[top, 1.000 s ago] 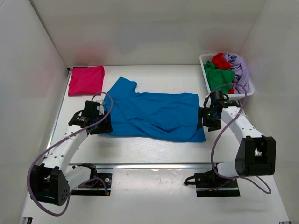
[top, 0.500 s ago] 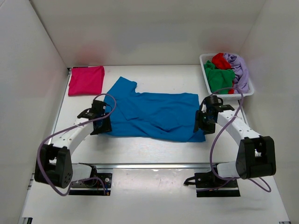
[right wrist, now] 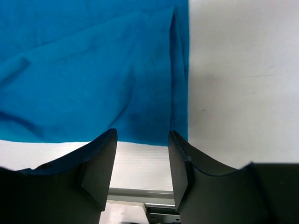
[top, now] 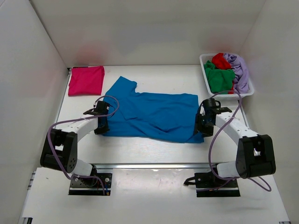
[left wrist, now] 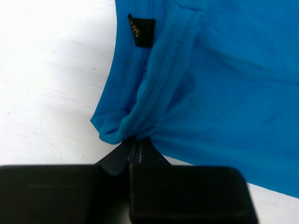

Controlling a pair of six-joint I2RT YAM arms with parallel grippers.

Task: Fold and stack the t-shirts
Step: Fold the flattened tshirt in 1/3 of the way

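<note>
A bright blue t-shirt (top: 154, 114) lies spread across the middle of the table, a black label (left wrist: 141, 32) showing near its collar. My left gripper (top: 103, 125) is shut on the shirt's near left edge (left wrist: 119, 130), the cloth bunched at its tips. At the shirt's near right corner (right wrist: 180, 126), my right gripper (top: 200, 130) is open with the hem just ahead of its fingers (right wrist: 100, 154) and nothing held. A folded magenta-pink t-shirt (top: 86, 80) lies at the back left. Green (top: 218, 78), red (top: 221, 61) and lavender (top: 238, 70) t-shirts are heaped in the basket.
The white lattice basket (top: 204, 70) stands at the back right, close to the right wall. White walls enclose the table on three sides. A metal rail (top: 149, 165) runs along the near edge by the arm bases.
My left gripper slid in to the blue shirt's left edge and shut on it. The right gripper moved slightly toward the near right corner and its jaws narrowed.
</note>
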